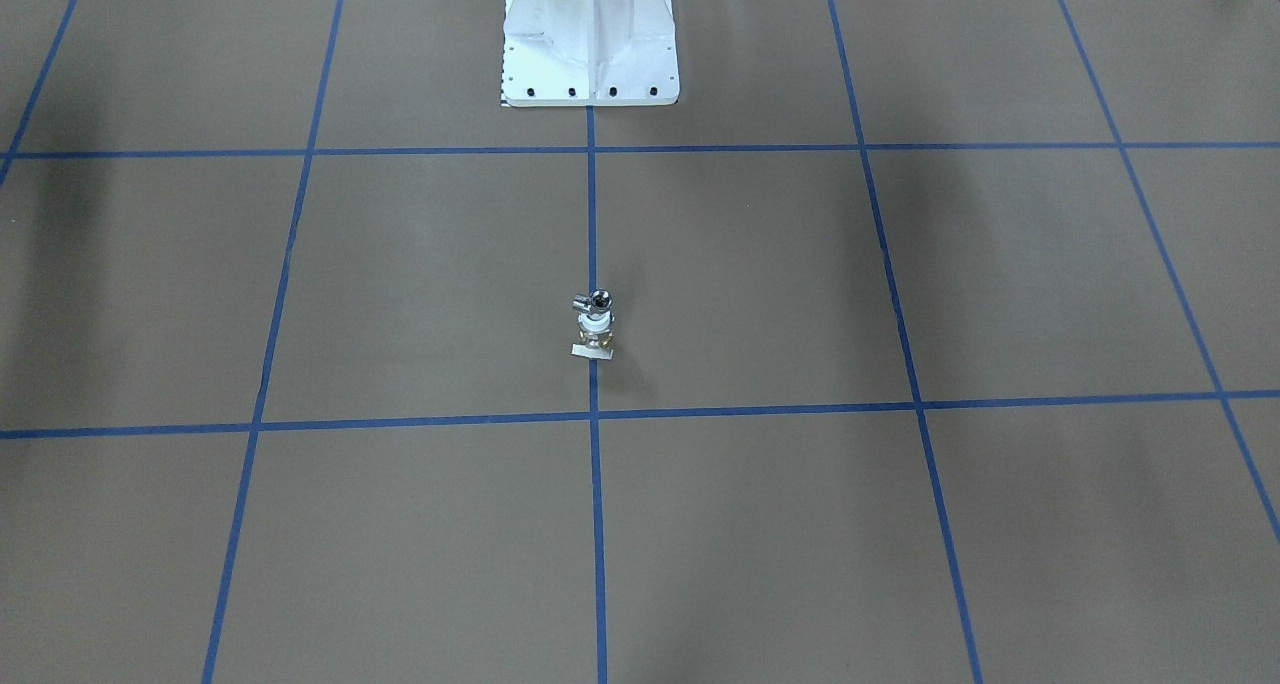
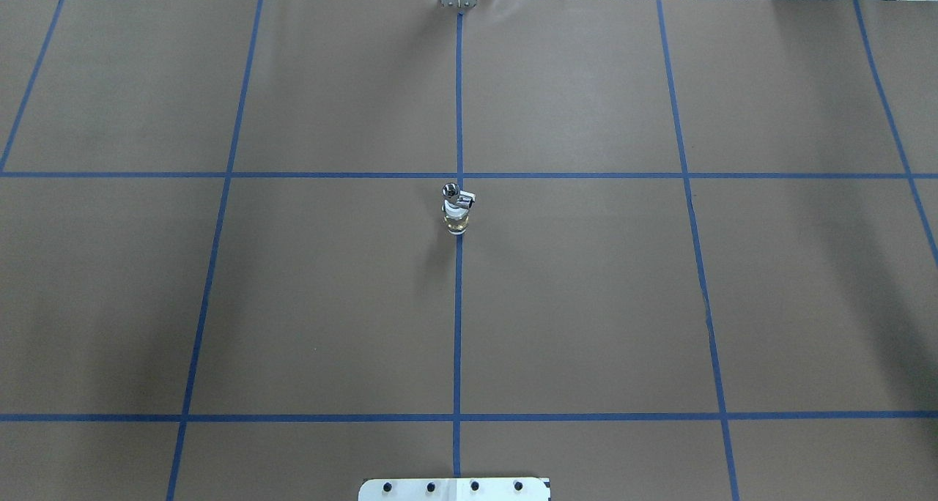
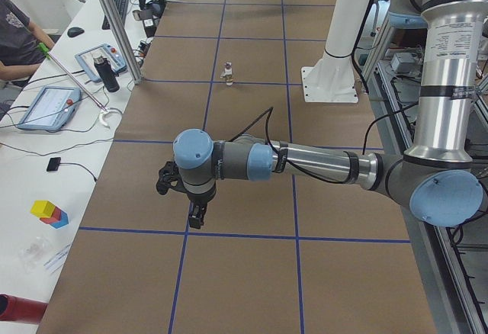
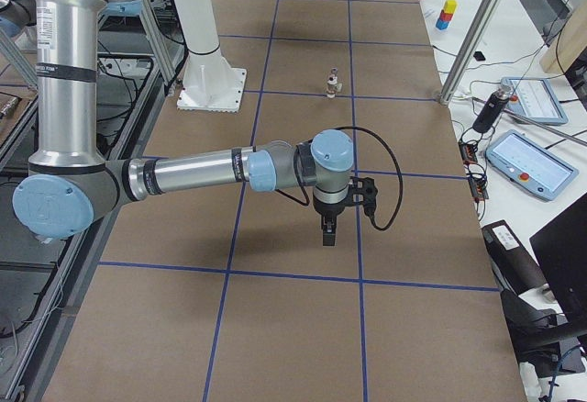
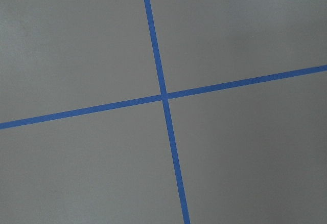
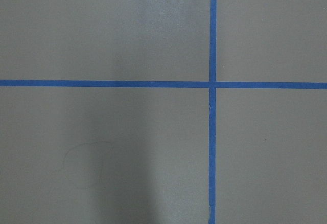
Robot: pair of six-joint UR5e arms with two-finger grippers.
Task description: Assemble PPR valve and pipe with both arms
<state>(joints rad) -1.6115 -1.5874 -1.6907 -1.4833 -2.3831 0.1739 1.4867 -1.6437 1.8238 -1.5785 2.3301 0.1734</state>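
Note:
The PPR valve (image 1: 596, 338) stands upright on the centre tape line of the table, with a brass middle, a white collar and a flat lever at its foot. The shiny silver pipe (image 1: 598, 301) sits on top of its white collar, open end showing. Both also show in the overhead view: the valve (image 2: 456, 221) and the pipe (image 2: 454, 193). My left gripper (image 3: 197, 216) hangs over the table far from the valve (image 3: 227, 73). My right gripper (image 4: 328, 230) hangs far from the valve (image 4: 333, 82). Neither holds anything I can see, and I cannot tell whether they are open or shut. The wrist views show only paper and tape.
The white pedestal base (image 1: 590, 54) stands behind the valve on the robot's side. Blue tape lines (image 2: 458, 303) grid the brown paper. A side bench holds tablets (image 3: 49, 105), a dark bottle (image 3: 110, 75) and coloured blocks (image 3: 49, 212). A seated person (image 3: 15, 36) is at that bench.

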